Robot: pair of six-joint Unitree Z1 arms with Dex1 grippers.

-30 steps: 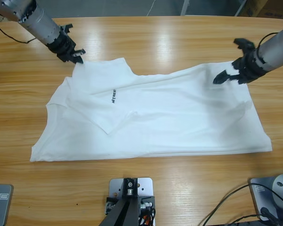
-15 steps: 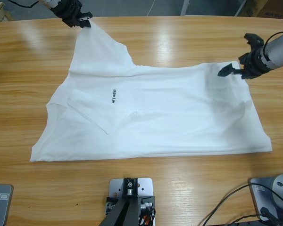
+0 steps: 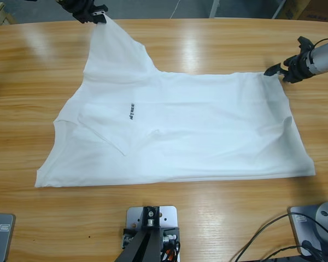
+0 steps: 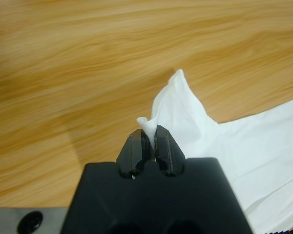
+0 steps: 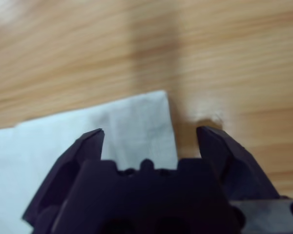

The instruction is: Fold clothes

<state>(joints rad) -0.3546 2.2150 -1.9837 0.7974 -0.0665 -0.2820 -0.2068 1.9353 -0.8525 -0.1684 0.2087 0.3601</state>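
T-shirt [image 3: 180, 128]: long axis across table [image 3: 208, 43], sleeve stretched far-left | left gripper [image 3: 90, 12] clamps sleeve | right gripper [image 3: 287, 68] agape at far-right corner

T-shirt [image 3: 175, 128] sleeve farther out with left gripper [image 3: 90, 13]; right gripper [image 3: 287, 68] off.

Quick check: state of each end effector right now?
Left end effector: shut on a corner of the T-shirt, lifted off the table.
Right end effector: open, holding nothing, at the shirt's corner.
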